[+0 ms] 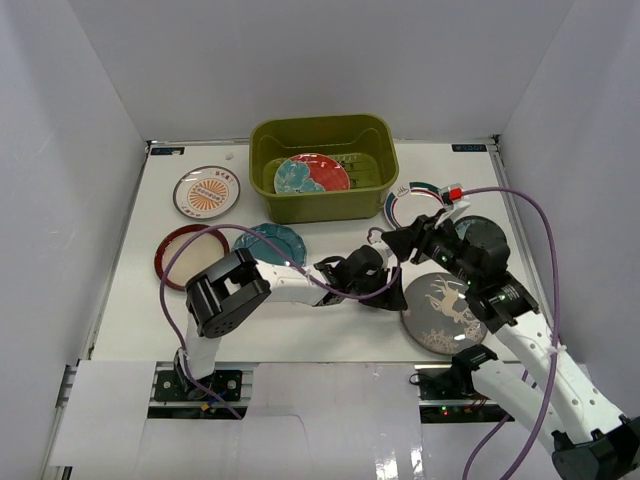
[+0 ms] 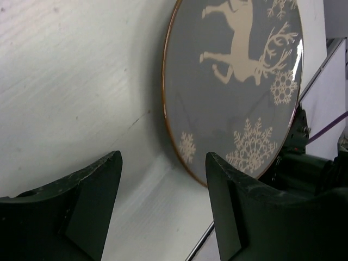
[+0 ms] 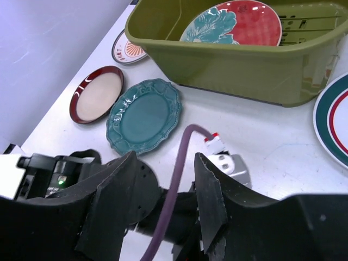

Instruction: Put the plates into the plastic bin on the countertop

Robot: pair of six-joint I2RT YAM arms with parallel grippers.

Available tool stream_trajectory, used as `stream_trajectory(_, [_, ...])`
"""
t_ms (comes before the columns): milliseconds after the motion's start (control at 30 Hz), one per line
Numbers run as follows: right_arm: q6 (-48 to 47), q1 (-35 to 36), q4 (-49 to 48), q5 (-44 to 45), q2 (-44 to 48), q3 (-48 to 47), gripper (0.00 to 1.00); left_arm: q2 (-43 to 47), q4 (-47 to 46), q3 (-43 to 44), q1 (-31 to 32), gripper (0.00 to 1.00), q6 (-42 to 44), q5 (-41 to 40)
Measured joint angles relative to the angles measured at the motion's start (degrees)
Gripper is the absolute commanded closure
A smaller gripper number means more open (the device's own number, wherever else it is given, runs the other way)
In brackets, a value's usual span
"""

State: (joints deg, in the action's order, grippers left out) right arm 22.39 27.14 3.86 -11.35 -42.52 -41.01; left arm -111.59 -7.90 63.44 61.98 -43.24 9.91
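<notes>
Sitting inside the plastic bin point(image 1: 330, 208) at the far middle of the bench point(image 1: 150, 320): the red-and-turquoise plate point(image 1: 312, 174); lying out on the bench: the grey-and-white plate point(image 1: 445, 312) near right, the teal scalloped plate point(image 1: 270, 243), dark red plate point(image 1: 190, 255) and orange sunburst plate point(image 1: 207, 191) left of the bin. Hovering low just beside the grey-and-white plate's rim with the left end effector point(image 2: 163, 157), fingers point(image 2: 70, 206) spread and gripping nothing. Hanging above the left arm point(image 1: 290, 283) with the right end effector point(image 3: 164, 157), likewise gaping and empty.

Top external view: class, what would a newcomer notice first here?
The olive-green rectangular plastic bin at the far centre, already holding a round red-and-turquoise plate. Then the round grey plate with a white deer at the near right, the left claw open at its rim.
</notes>
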Motion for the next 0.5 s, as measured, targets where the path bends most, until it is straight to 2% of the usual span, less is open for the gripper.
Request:
stream_trajectory(100, [0.76, 0.00, 0.59, 0.48, 4.33, 1.88, 0.46, -2.62, -0.96, 2.93, 0.04, 0.27, -0.57, 0.37])
stream_trajectory(300, [1.62, 0.00, 0.74, 0.79, 9.09, 3.41, 0.46, -6.84, -1.40, 7.76, 0.63, 0.39, -0.92, 0.37])
stream_trajectory(400, [1.81, 0.00, 0.92, 0.92, 9.97, 3.69, 0.46, -9.01, -1.42, 9.99, 1.09, 0.60, -1.01, -0.44])
stream_trajectory(433, [1.88, 0.00, 1.14, 0.92, 10.16, 3.76, 0.46, -9.44, -1.53, 10.21, 1.18, 0.81, -0.83, -0.81])
stream_trajectory(467, [2.03, 0.00, 1.42, 0.94, 10.45, 3.80, 0.46, -9.60, -1.27, 10.27, 1.18, 0.95, -1.14, -1.27])
stream_trajectory(500, [2.16, 0.00, 1.70, 0.94, 10.78, 3.89, 0.46, -9.73, -1.55, 10.23, 1.05, 1.00, -2.43, -1.42])
